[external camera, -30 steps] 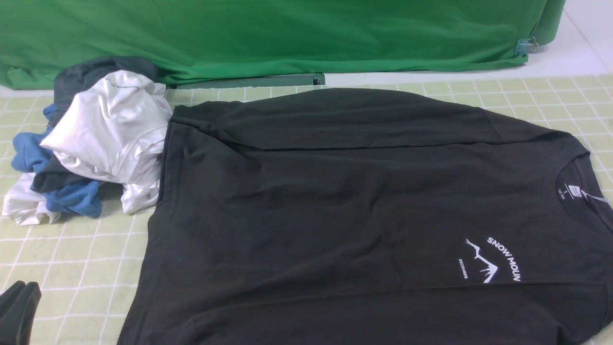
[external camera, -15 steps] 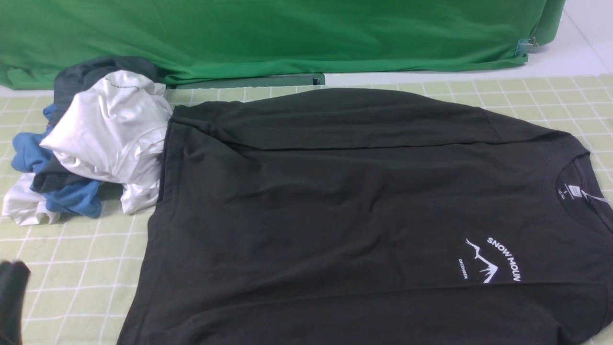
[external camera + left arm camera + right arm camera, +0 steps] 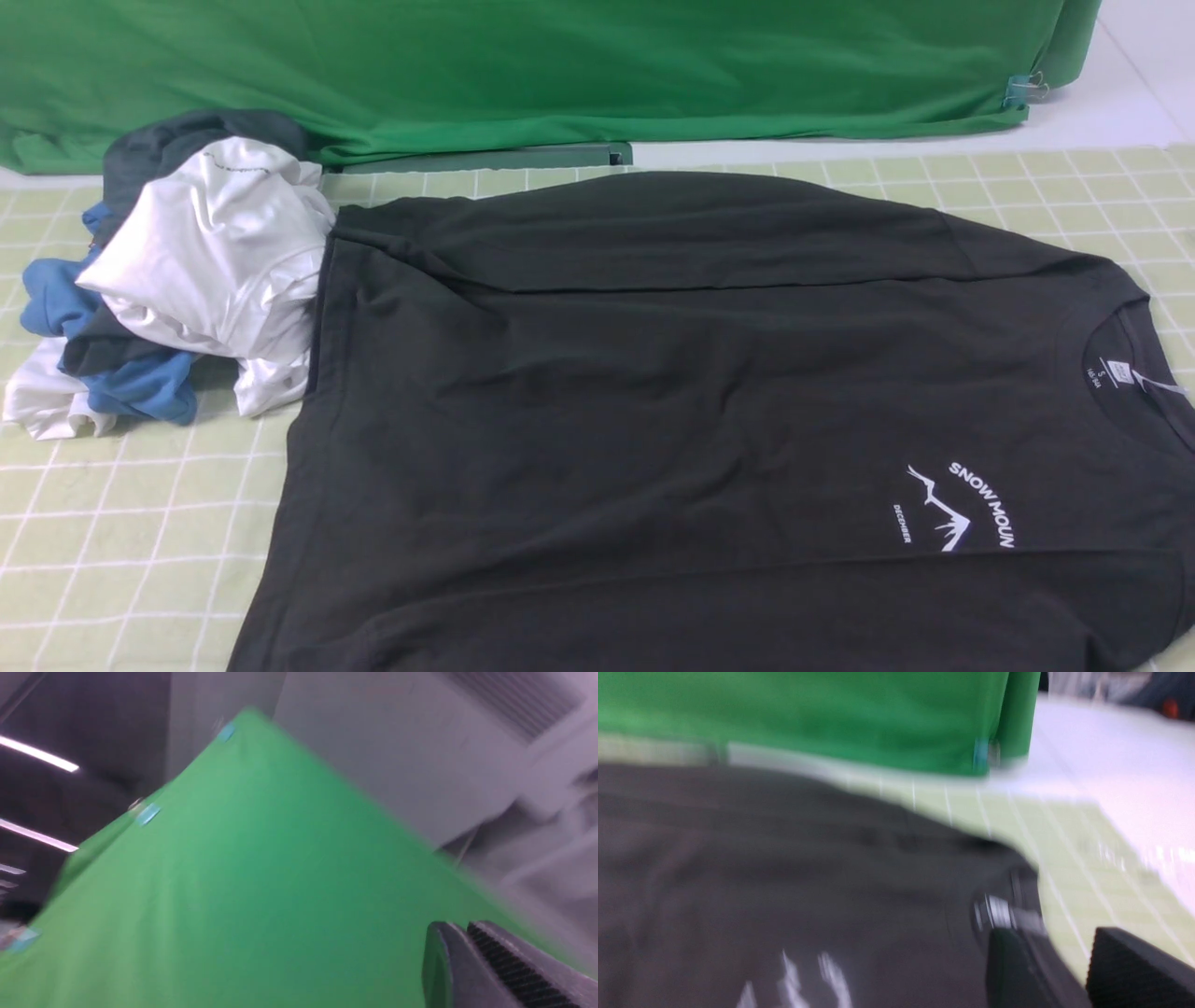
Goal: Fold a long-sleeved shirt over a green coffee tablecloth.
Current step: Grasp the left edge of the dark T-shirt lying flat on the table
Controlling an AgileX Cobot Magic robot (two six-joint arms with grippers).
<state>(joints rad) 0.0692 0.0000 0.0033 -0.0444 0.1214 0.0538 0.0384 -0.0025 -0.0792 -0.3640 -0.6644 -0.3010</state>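
The long-sleeved shirt [image 3: 653,392] lies flat on the green coffee tablecloth [image 3: 140,523]. It is black, with its neck and white label at the right and the white mountain print near the front right. One sleeve is folded across its far side. Neither gripper shows in the front view. In the left wrist view, my left gripper [image 3: 460,926] is shut with nothing in it, raised and facing the green backdrop. My right gripper [image 3: 1052,947] stands open and empty above the shirt [image 3: 784,858] near its neck, with the tablecloth [image 3: 1078,858] beyond.
A heap of white, blue and dark garments [image 3: 196,261] sits at the far left, touching the shirt's hem. A plain bright green backdrop [image 3: 560,65] hangs along the back, clipped [image 3: 1022,89] at its right end. White floor [image 3: 1120,103] lies beyond the cloth.
My left gripper's dark fingers, at the lower left corner of the front view before, have moved left and out of that view. The shirt has not moved.
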